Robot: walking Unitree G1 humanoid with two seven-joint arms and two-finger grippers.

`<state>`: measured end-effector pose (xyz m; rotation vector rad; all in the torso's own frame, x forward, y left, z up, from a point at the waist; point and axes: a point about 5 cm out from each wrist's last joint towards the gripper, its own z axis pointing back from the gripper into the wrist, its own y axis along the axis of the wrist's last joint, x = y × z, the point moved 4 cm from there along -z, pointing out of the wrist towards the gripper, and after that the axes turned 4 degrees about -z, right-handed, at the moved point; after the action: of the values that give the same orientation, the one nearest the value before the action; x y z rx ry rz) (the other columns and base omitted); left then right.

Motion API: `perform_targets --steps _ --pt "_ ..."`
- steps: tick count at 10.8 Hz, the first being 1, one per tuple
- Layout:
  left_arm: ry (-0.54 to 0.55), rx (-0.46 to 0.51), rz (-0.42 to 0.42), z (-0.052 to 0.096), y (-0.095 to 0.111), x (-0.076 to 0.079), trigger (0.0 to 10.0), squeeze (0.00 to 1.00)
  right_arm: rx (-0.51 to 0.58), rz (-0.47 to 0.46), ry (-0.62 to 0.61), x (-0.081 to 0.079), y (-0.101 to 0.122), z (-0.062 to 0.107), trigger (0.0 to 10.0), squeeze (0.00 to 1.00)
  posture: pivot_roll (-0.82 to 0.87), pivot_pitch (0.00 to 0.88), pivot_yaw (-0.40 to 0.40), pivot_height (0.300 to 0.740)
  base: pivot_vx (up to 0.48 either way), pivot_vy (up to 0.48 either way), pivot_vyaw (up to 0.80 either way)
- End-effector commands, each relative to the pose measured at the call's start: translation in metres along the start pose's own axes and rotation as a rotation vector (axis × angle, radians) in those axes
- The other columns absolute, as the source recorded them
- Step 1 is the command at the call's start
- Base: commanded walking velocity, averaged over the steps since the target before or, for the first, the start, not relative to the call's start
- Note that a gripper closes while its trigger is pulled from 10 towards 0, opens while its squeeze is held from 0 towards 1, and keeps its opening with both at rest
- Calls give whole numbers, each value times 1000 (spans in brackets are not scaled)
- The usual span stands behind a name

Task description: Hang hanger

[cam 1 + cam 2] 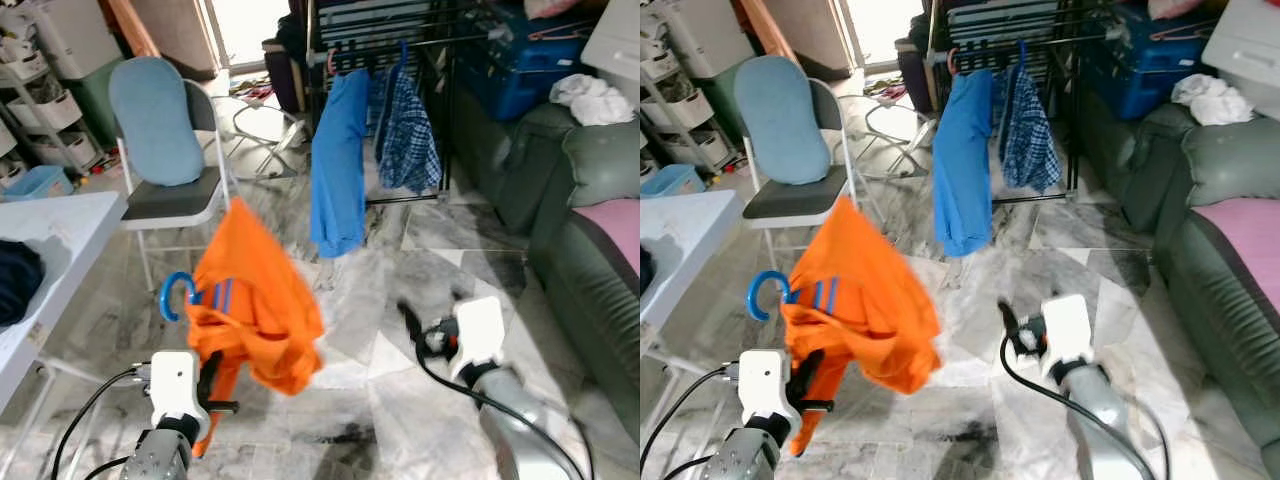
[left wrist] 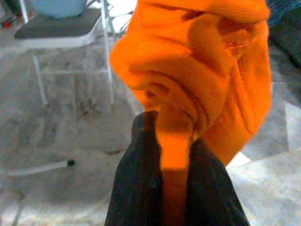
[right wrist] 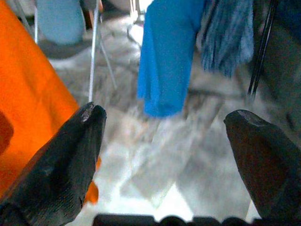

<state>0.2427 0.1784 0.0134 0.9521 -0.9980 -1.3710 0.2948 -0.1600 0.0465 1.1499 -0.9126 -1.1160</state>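
Observation:
An orange shirt (image 1: pixel 255 300) hangs on a blue hanger whose hook (image 1: pixel 175 294) curls out at its left side. My left gripper (image 2: pixel 170 146) is shut on the shirt's orange cloth, low at the left, holding it above the floor. My right gripper (image 3: pixel 164 127) is open and empty, low at the right of the shirt (image 3: pixel 33 103). Ahead stands a dark clothes rack (image 1: pixel 400 45) with a blue shirt (image 1: pixel 338 160) and a checked shirt (image 1: pixel 408 130) hanging on it.
A folding chair with a blue cushion (image 1: pixel 165 130) stands to the left of the rack. A white table (image 1: pixel 55 240) with dark cloth is at my left. A green sofa (image 1: pixel 590 220) lines the right side. Marble floor (image 1: pixel 400 270) lies between me and the rack.

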Motion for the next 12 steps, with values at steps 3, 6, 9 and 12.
perform_targets --steps 3,6,9,12 --pt "-41 -81 -60 -33 2 7 1333 0 -217 -24 -3 -11 -43 -7 10000 976 -153 0 126 740 0 0 0" --pt "-110 -278 -92 -61 -18 21 0 0 -248 3 3 -12 -39 -29 10000 945 -179 0 142 740 0 0 0" --pt "-190 -329 -156 -65 -24 25 0 0 -244 106 86 -11 -34 -30 10000 43 -183 0 143 740 0 0 0" --pt "-506 -99 -300 -74 27 46 0 0 -88 305 351 7 19 -29 10000 0 -192 0 164 740 0 0 0"
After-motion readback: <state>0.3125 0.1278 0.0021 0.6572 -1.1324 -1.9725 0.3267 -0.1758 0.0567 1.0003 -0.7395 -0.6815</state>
